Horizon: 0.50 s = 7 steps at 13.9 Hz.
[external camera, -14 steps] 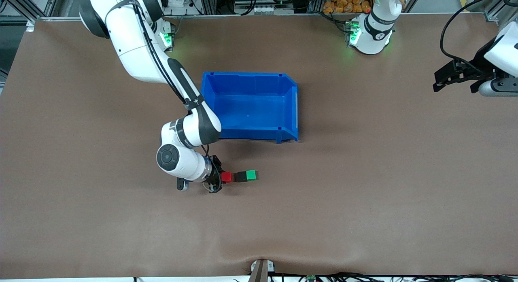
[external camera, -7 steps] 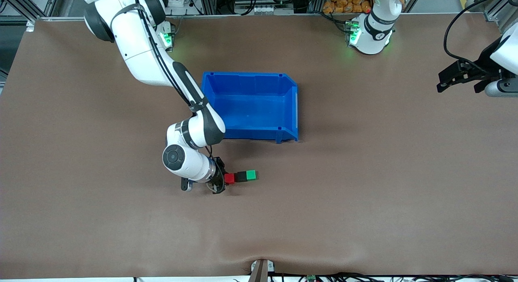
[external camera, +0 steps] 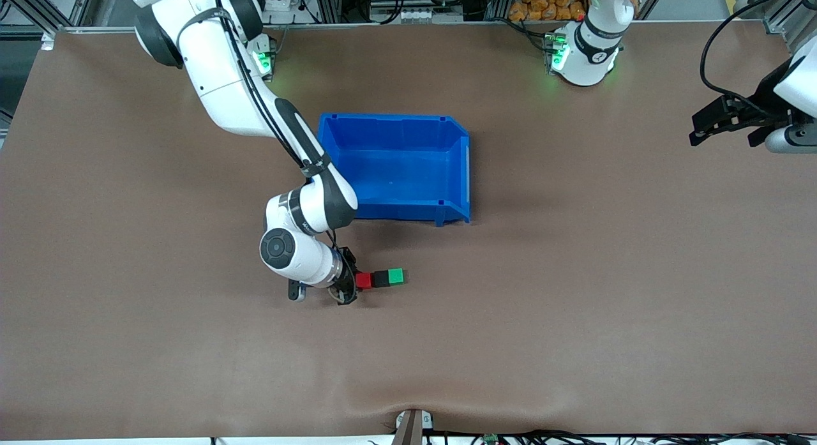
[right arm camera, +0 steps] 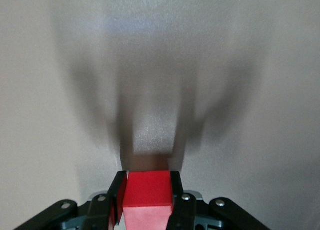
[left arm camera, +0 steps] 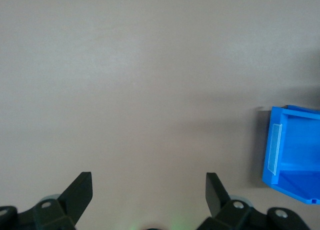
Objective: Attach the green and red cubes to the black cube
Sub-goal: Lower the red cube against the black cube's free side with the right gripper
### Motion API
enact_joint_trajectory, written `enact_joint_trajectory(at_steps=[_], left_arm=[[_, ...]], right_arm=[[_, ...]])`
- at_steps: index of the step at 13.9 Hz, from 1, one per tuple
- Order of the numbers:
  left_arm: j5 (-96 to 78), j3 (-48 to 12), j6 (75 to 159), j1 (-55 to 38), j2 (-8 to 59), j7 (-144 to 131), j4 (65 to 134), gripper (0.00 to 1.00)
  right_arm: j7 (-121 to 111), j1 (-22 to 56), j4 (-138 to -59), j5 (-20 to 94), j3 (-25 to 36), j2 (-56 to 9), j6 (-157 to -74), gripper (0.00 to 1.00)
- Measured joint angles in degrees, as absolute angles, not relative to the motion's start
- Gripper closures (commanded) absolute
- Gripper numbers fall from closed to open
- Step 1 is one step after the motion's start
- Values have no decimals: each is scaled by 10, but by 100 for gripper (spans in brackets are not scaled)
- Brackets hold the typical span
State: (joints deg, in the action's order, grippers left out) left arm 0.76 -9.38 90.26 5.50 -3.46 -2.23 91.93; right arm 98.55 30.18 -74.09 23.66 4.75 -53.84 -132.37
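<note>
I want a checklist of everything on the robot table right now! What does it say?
Surface: brown table, bare around the cubes.
Job's things: red cube, black cube and green cube in one row, touching, nearer the front camera than the blue bin.
Clutter: nothing seen.
Grippers: right gripper shut on red cube; left gripper open, waiting over the left arm's end of the table.
Cables: black cable looping by the left arm.
Surroundings: metal frames and equipment along the arms' edge.
</note>
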Motion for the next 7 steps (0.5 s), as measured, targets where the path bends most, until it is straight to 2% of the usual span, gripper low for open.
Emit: enact_joint_trajectory(at_steps=[4, 5, 7], left_arm=[[8, -94, 903, 55, -35, -22, 919, 0], [8, -94, 903, 55, -35, -22, 919, 0], [8, -94, 903, 55, -35, -22, 919, 0]], right_arm=[[990, 304, -740, 237, 47, -540, -1331, 100], [990, 304, -740, 237, 47, -540, -1331, 92], [991, 304, -740, 237, 47, -540, -1332, 66]])
